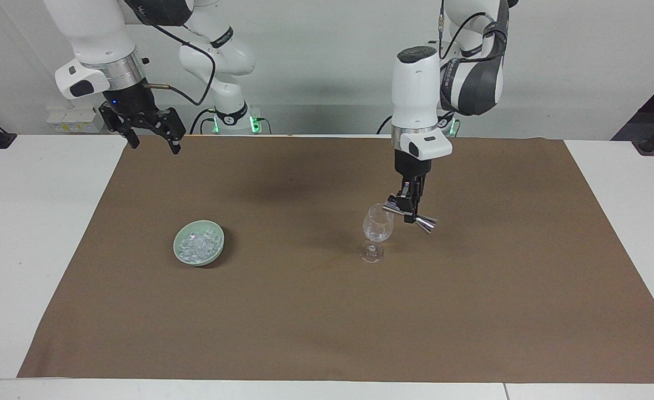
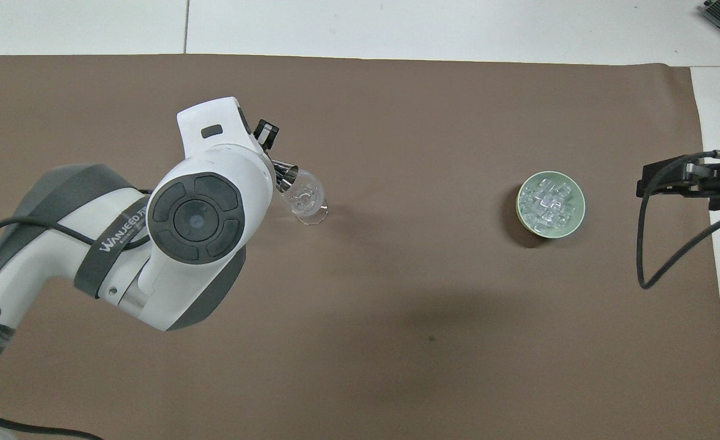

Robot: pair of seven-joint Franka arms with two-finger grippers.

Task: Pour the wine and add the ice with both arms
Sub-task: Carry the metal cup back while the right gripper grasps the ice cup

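Jigger [image 1: 410, 214] grip — facing view only — left hand [image 1: 410, 208]

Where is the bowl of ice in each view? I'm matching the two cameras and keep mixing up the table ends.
Facing view: bowl of ice sits left of centre on the brown mat.
Overhead view: bowl of ice sits right of centre.
Shared landmark: the wine glass, toward the left arm's end.

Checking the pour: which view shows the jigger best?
Facing view: the jigger shows whole, tipped over the glass, clamped in the left gripper. Overhead, the left arm hides all but its mouth end at the glass rim.
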